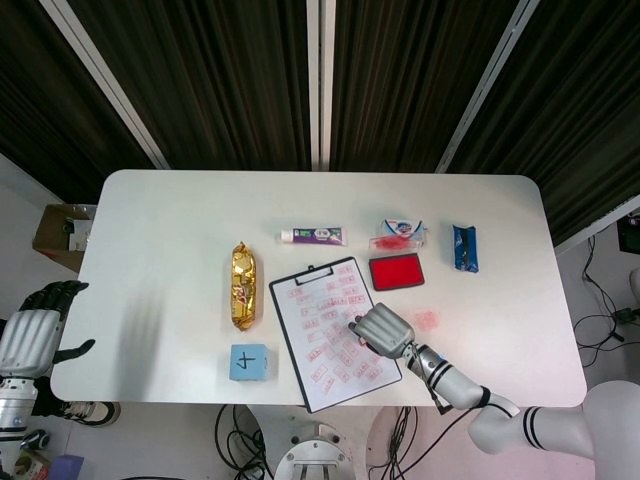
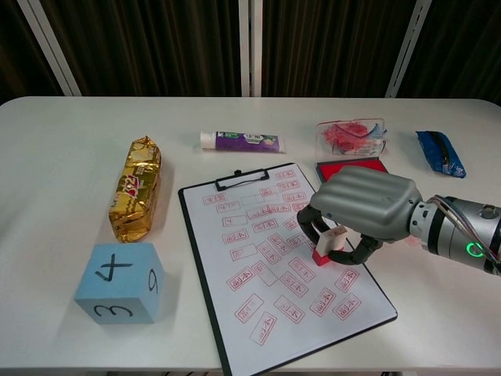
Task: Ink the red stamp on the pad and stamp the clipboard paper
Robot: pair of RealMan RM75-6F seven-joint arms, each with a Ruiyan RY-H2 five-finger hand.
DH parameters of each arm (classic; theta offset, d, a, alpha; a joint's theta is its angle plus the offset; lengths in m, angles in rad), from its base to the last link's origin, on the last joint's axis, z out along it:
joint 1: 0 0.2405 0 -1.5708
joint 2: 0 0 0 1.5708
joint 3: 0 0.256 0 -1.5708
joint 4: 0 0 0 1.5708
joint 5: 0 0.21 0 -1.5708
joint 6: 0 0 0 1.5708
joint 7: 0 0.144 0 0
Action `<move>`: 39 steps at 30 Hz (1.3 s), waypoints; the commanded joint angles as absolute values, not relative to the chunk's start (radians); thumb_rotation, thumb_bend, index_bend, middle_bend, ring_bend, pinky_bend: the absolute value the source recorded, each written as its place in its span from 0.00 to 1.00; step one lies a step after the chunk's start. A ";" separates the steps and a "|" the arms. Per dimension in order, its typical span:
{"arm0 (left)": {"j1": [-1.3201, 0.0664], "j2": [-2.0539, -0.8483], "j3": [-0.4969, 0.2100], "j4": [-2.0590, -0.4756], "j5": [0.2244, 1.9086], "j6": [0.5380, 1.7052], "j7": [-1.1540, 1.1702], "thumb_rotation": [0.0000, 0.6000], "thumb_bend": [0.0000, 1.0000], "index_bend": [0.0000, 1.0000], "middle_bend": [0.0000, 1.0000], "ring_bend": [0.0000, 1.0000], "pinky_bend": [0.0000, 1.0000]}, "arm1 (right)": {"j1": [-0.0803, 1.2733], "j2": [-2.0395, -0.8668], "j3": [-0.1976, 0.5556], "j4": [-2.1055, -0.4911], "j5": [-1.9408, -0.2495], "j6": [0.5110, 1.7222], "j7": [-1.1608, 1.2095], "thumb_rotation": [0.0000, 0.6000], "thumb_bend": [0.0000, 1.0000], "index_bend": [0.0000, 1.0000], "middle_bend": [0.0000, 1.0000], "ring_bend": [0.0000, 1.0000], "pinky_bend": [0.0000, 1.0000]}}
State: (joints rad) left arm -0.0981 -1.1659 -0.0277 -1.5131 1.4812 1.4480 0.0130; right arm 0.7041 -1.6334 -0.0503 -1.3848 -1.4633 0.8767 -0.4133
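Red stamp [image 2: 322,247] sits pinched in the right hand [image 2: 362,213], its red base touching the clipboard paper [image 2: 266,258] on the right half of the sheet, among many red prints. Ink pad [image 2: 350,167] lies open just beyond the hand, near the clipboard's [image 1: 330,335] upper right corner. Left hand [image 1: 30,330] hangs off the table's [image 1: 160,250] left edge, fingers loosely curled, holding nothing. Gold snack pack [image 2: 138,188] and blue cube [image 2: 120,281] lie left of the clipboard.
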 commanded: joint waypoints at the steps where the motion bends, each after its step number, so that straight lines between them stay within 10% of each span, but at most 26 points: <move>1: -0.099 -1.165 -0.028 -1.514 1.481 1.447 0.013 1.00 0.00 0.20 0.19 0.16 0.25 | 0.703 -1.633 -0.050 -1.384 -1.466 0.877 -0.411 1.00 0.52 1.00 0.93 0.94 0.97; 25: -0.105 -1.162 -0.029 -1.533 1.488 1.446 0.029 1.00 0.00 0.20 0.19 0.16 0.25 | 0.666 -1.432 0.011 -1.603 -1.539 1.038 -0.315 1.00 0.52 1.00 0.93 0.94 0.97; 39: -0.107 -1.171 -0.023 -1.530 1.489 1.437 0.034 1.00 0.00 0.20 0.19 0.16 0.25 | 0.595 -1.429 -0.041 -1.447 -1.447 0.991 -0.287 1.00 0.51 1.00 0.93 0.94 0.97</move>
